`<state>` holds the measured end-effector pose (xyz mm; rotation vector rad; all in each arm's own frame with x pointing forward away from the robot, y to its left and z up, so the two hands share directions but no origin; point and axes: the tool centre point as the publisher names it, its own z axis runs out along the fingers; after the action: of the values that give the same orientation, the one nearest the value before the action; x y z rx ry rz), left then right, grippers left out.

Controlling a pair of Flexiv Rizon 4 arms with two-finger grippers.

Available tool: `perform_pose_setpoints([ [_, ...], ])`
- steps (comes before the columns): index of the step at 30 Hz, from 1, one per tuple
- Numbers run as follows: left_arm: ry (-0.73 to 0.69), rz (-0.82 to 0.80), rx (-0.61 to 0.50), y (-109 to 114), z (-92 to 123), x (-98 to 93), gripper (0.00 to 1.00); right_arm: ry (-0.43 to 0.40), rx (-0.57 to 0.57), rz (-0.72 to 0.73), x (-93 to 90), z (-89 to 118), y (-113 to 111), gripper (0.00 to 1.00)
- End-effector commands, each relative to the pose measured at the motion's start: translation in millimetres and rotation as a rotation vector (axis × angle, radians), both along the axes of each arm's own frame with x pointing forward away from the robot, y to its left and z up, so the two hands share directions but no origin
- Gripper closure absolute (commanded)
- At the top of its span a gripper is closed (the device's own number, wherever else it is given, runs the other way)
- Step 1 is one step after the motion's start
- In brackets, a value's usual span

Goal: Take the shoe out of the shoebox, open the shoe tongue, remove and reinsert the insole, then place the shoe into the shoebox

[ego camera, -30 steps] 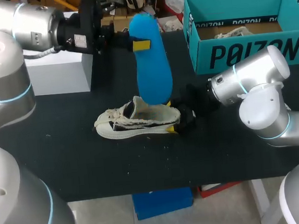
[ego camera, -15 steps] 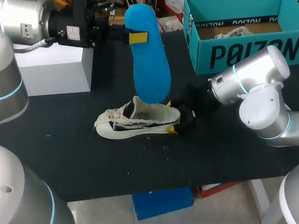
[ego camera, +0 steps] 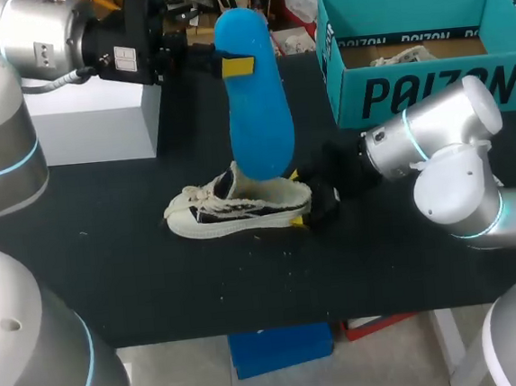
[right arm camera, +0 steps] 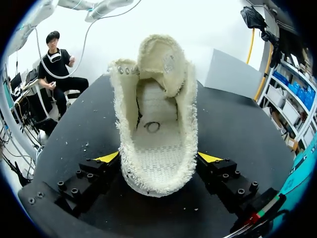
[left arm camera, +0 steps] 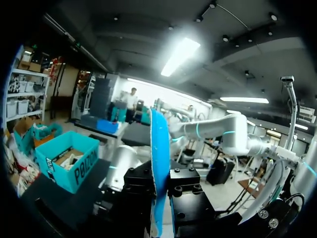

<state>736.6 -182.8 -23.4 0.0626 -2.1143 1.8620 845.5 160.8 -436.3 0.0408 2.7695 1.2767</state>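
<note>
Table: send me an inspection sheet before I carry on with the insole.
Surface: black table, a few light specks.
Job's things: shoe upright on table, tongue lifted; blue insole out, held on end over it; shoebox open at back right, paper inside.
Clutter: white box at back left.
Grippers: left gripper jaws shut on insole; right gripper jaws shut on shoe's heel.
Cables: cable at left wrist, off the table.
Surroundings: people, shelves and other robot arms.
</note>
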Motion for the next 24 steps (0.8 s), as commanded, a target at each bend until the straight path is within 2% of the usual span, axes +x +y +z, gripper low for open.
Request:
perform_pose_setpoints([
  [1, 0.0, 0.003, 0.002, -1, -1, -1.0, 1.0, 0.003, -0.097, 0.006, -7.5, 20, -15, 0.0],
  [4, 0.0, 0.003, 0.002, -1, -1, -1.0, 1.0, 0.003, -0.187, 0.008, -8.8, 28, -26, 0.0],
  [9, 0.0, 0.003, 0.002, -1, -1, -1.0, 1.0, 0.037, -0.438, 0.028, -10.8, 37, -35, 0.0],
  [14, 0.0, 0.003, 0.002, -1, -1, -1.0, 1.0, 0.051, -0.635, 0.02, -12.4, 43, -40, 0.0],
  [17, 0.0, 0.003, 0.002, -1, -1, -1.0, 1.0, 0.054, -0.803, -0.002, -13.1, 48, -43, 0.0],
  [24, 0.0, 0.003, 0.002, -1, -1, -1.0, 1.0, 0.064, -0.962, -0.048, -16.0, 52, -50, 0.0],
])
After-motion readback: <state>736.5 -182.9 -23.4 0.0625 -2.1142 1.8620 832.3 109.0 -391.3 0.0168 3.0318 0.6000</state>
